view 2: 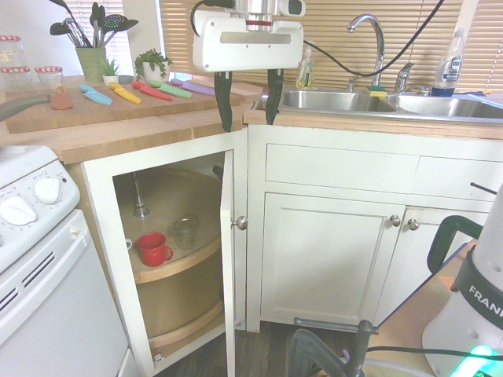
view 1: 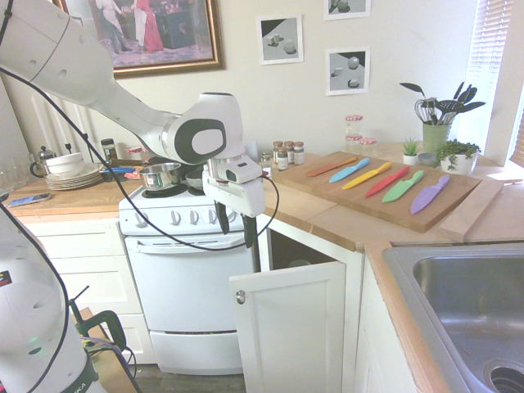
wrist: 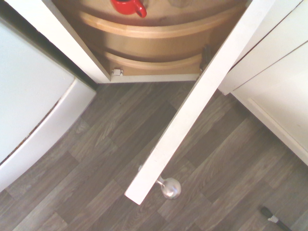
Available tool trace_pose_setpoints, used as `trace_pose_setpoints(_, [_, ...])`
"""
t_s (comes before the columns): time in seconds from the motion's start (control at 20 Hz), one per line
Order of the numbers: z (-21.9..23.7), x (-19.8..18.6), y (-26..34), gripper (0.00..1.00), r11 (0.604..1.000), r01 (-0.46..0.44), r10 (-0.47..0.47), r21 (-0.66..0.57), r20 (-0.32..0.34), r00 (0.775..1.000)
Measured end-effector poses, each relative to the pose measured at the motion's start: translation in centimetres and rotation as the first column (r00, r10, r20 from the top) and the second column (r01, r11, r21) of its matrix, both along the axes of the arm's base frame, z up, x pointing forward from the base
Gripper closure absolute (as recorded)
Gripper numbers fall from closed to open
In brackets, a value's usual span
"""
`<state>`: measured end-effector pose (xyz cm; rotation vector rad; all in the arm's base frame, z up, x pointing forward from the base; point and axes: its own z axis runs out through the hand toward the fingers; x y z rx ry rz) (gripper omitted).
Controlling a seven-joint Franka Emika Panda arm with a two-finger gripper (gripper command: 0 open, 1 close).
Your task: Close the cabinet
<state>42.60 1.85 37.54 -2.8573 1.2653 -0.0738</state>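
Cabinet: door stood wide open beside the white oven, red mug on its shelf. End effector: released, empty, poised above the door's top edge

White cabinet, narrow knobbed door swung wide open
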Motion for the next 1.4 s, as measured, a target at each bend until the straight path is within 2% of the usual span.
trace_pose_setpoints(0.45, [-1.7, 0.3, -1.2, 0.0, 0.999, -0.055, 0.055, 0.001, -0.012, 0.998])
trace_pose_setpoints(0.7, [-6.0, -0.2, -2.4, 0.0, 0.989, -0.132, 0.132, -0.061, -0.006, 0.991])
trace_pose_setpoints(0.9, [-10.0, 0.6, -2.3, 0.0, 0.963, -0.248, 0.252, -0.109, 0.02, 0.968])
trace_pose_setpoints(1.05, [-12.8, 0.8, -2.4, 0.0, 0.941, -0.314, 0.318, -0.129, 0.014, 0.948])
trace_pose_setpoints(1.15, [-14.4, 1.0, -2.4, 0.0, 0.919, -0.366, 0.372, -0.145, 0.018, 0.928])
trace_pose_setpoints(1.35, [-16.4, 1.9, -2.5, 0.0, 0.863, -0.47, 0.484, -0.186, 0.039, 0.874])
trace_pose_setpoints(1.4, [-16.8, 2.2, -2.6, 1.0, 0.859, -0.477, 0.491, -0.188, 0.036, 0.87])
